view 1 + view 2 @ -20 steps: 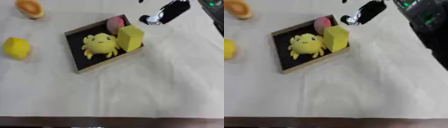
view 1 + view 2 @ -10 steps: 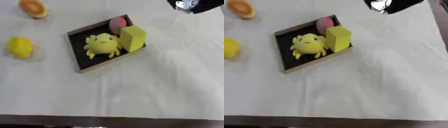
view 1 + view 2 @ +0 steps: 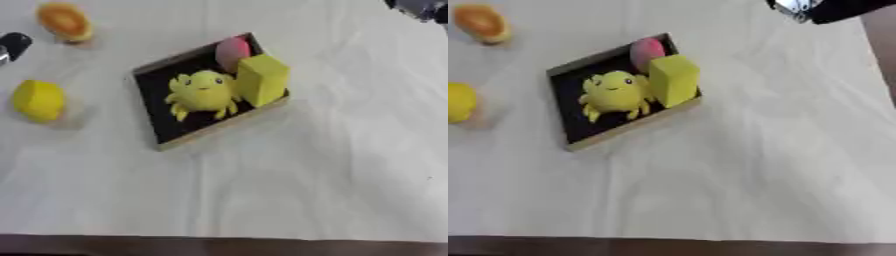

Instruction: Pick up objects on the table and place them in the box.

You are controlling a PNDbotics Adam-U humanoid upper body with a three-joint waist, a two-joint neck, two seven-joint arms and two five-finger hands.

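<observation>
A shallow box (image 3: 156, 96) with a black floor and tan rim lies askew on the white cloth. In it sit a yellow plush creature (image 3: 203, 90), a yellow block (image 3: 261, 79) standing on edge, and a pink rounded thing (image 3: 232, 50) at its far corner. Out on the cloth at the left lie a round yellow fruit (image 3: 38, 101) and, farther back, an orange fruit (image 3: 65, 22). My right hand (image 3: 833, 7) shows only as a dark blurred shape in the upper right corner, well away from the box. A black tip of my left hand (image 3: 12, 45) pokes in at the left edge, near the orange fruit.
The white cloth (image 3: 306, 180) covers the table, wrinkled in front of and to the right of the box. The table's dark front edge (image 3: 219, 245) runs along the bottom of the view.
My right hand has drawn back from beside the box's far corner up into the upper right corner. A black tip of my left hand has come in at the left edge.
</observation>
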